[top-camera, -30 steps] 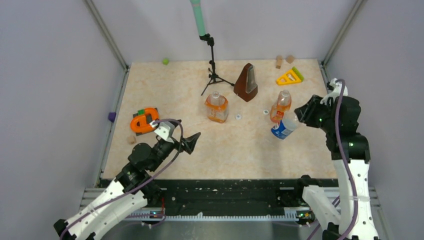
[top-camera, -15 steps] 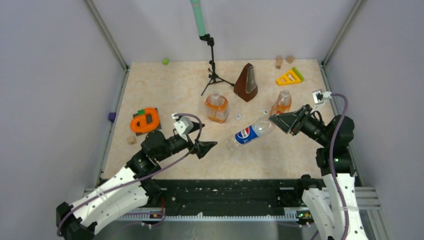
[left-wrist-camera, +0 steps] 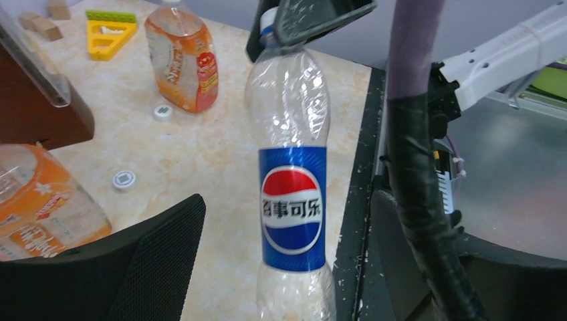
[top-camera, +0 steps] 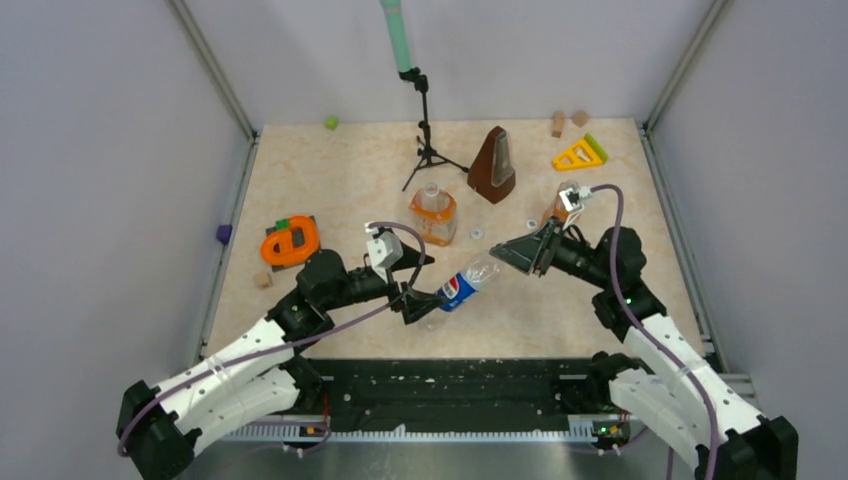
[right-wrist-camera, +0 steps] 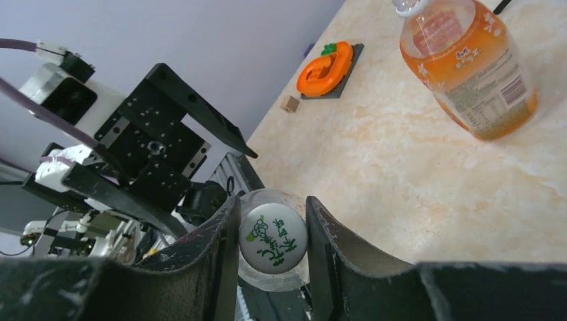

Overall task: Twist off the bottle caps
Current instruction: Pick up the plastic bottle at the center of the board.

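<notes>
My right gripper (top-camera: 518,254) is shut on the white cap (right-wrist-camera: 273,237) of the clear blue-label bottle (top-camera: 461,286) and holds it tilted above the table's front. My left gripper (top-camera: 420,300) is open, with its jaws either side of that bottle's lower end (left-wrist-camera: 292,207); one finger (left-wrist-camera: 144,261) stands apart from it. The squat orange bottle (top-camera: 433,215) and the slim orange bottle (top-camera: 557,210) stand behind, the slim one partly hidden by my right arm. Two loose white caps (top-camera: 476,234) (top-camera: 531,224) lie on the table between them.
A brown metronome (top-camera: 493,165) and a black tripod (top-camera: 426,140) stand at the back. An orange toy (top-camera: 290,242) lies at the left, and a yellow triangle (top-camera: 579,153) and wooden blocks (top-camera: 558,122) at the back right. The table's black front rail (top-camera: 470,385) is just below the bottle.
My right gripper has carried the blue-label bottle from the right side to front centre, tipping it over. My left gripper has moved right, and its jaws now stand around the bottle's lower end.
</notes>
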{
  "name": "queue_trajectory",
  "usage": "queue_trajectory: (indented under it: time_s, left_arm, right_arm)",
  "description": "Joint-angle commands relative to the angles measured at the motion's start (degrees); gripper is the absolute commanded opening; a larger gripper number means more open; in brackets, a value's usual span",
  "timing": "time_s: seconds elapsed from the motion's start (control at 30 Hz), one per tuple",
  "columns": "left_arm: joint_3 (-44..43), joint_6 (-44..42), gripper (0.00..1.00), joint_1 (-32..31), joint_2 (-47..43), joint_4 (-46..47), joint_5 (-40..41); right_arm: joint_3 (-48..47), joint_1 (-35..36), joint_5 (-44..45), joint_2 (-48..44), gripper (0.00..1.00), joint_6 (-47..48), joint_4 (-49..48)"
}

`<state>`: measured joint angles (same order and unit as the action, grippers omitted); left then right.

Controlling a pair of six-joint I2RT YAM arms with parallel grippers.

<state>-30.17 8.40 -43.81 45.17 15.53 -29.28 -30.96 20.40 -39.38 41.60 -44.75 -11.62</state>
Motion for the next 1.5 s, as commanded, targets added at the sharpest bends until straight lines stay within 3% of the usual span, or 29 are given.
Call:
queue_trajectory:
  time_s: [0.0, 0.1, 0.43, 0.53, 0.7, 0.8, 1.2, 1.37, 1.47]
  left_arm:
    - [-3.93, -0.35, 0.92, -0.5, 2.05, 0.07, -3.71]
    - [-4.48, -2.01, 0.88, -0.82, 2.0, -3.04, -0.5]
    - [-5.07, -3.6, 0.88, -2.03, 4.26, -7.75, 2.45]
    - [-6.17, -3.57, 0.79, -2.91, 4.57, -9.22, 5.38]
    - [-6.39, -3.8, 0.75, -3.91, 4.19, -9.51, 10.82]
    - [-6.25, -3.77, 0.67, -4.0, 4.58, -9.57, 11.96]
    - [-6.56, -3.48, 0.69, -4.09, 6.08, -7.32, 9.34]
    - [-6.54, -4.68, 0.36, -4.14, 5.98, -9.33, 10.66]
    - [-7.33, -6.25, 0.15, -4.09, 6.28, -13.33, 12.98]
  right_arm:
    - [0.69, 4.56, 5.98, 2.64, 0.0, -1.26, -11.59]
    - [1.71, 5.33, 5.61, 4.05, 0.0, -4.7, -17.99]
    - [5.67, 6.35, 11.05, 3.81, 0.0, -11.37, -25.85]
    - [6.13, 7.11, 10.35, 4.43, 0.0, -12.61, -28.44]
    - [5.89, 8.07, 10.12, 4.7, 0.0, -12.88, -29.49]
    - [5.91, 8.29, 9.92, 5.01, 0.0, -13.04, -30.03]
    - [3.58, 10.88, 11.35, 7.1, 0.0, -9.51, -25.39]
    - [3.11, 10.89, 10.36, 6.74, 0.0, -6.85, -23.2]
    - [-0.46, 10.89, 7.51, 6.84, 0.0, 0.83, -13.8]
